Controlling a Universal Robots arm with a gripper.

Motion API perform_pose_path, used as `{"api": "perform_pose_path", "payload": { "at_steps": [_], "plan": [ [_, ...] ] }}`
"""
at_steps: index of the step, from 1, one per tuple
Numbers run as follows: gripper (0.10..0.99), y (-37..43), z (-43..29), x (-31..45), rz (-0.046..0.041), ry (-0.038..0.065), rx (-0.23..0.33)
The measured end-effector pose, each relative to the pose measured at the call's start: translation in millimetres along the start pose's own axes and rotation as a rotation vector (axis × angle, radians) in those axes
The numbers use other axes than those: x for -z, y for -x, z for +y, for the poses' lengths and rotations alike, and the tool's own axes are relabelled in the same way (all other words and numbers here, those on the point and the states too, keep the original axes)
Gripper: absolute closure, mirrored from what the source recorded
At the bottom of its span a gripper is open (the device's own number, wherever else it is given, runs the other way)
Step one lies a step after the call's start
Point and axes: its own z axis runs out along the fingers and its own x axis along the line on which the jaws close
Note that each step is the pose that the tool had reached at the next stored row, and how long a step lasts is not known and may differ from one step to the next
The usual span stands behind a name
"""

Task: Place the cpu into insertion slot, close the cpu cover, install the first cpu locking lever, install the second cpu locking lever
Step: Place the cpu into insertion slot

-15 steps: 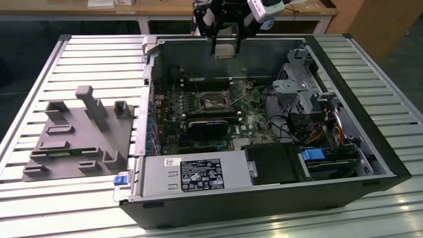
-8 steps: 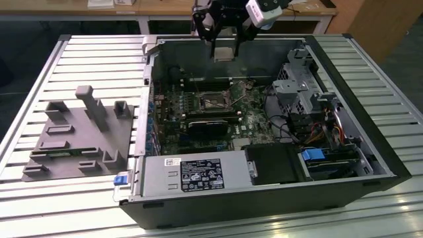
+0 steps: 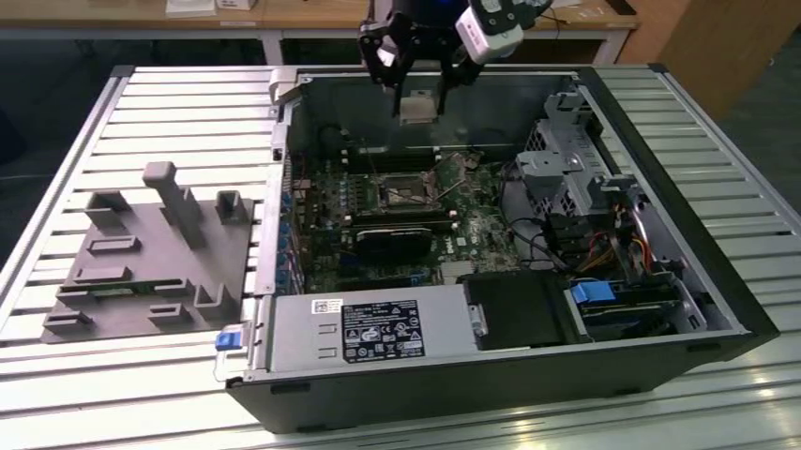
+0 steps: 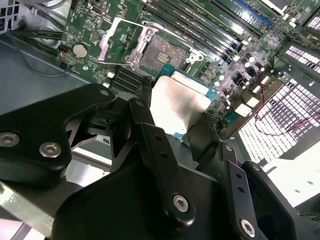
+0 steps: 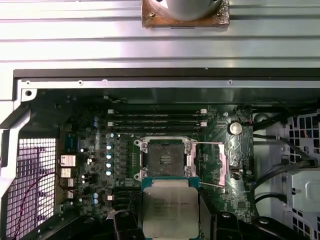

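In the exterior view my gripper (image 3: 417, 94) hangs over the far wall of the open computer case, shut on the cpu (image 3: 417, 111), a small pale square chip. Below it on the green motherboard lies the insertion slot (image 3: 403, 192), a dark square with a silver rim. In both wrist views the cpu (image 5: 170, 210) (image 4: 180, 102) sits between my black fingers (image 4: 145, 120), above the board and short of the insertion slot (image 5: 165, 160) (image 4: 160, 52). The slot is bare. The cpu cover (image 5: 220, 167) (image 4: 112, 37) is swung open beside it, with thin wire levers raised alongside.
The case (image 3: 701, 281) lies on its side on a slatted metal table (image 3: 188, 103). Inside are a grey power supply box (image 3: 363, 328), a black finned block (image 3: 394, 239), memory slots (image 5: 157, 120) and a drive cage with cables (image 3: 569, 178). A grey fixture with posts (image 3: 150, 262) stands at the exterior view's left.
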Motion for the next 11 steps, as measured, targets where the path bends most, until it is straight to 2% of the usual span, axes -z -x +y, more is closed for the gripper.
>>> {"api": "perform_pose_path", "payload": {
  "at_steps": [11],
  "plan": [
    [0.549, -3.5, -1.3, -14.0, 0.0013, 0.0, 0.0]
  ]
}}
